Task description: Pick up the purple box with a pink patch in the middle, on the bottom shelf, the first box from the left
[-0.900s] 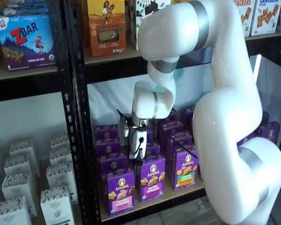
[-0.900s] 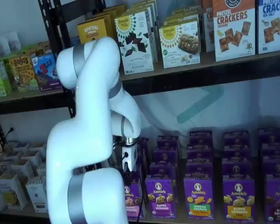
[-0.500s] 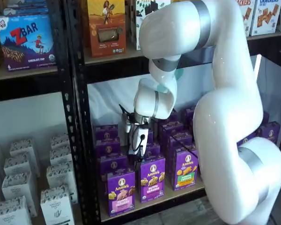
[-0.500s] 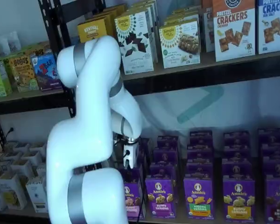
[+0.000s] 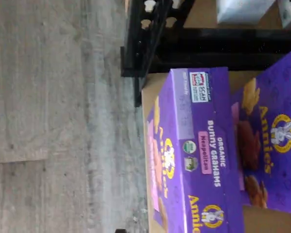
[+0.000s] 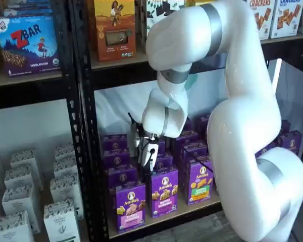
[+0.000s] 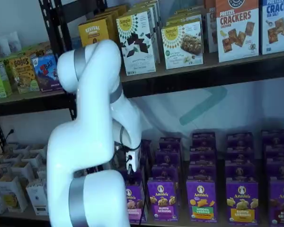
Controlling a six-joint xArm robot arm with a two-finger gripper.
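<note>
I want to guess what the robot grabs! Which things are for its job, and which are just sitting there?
For the job:
- purple box with pink band
- bottom shelf
- gripper

Just sitting there:
- Annie's box with green band
- ZBar box
- crackers box

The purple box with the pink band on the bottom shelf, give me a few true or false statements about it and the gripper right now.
1. The purple box stands upright at the front of the bottom shelf. True.
2. The gripper is closed on the purple box. False: it hangs above and behind the box, holding nothing.
3. A purple carton with a magenta band stands beside the purple box. True.
4. The purple box lies flat on the floor. False: it stands on the shelf board.
5. In the wrist view the purple box reads Bunny Grahams. True.
6. The shelf above holds only purple cartons. False: an orange carton stands there.
</note>
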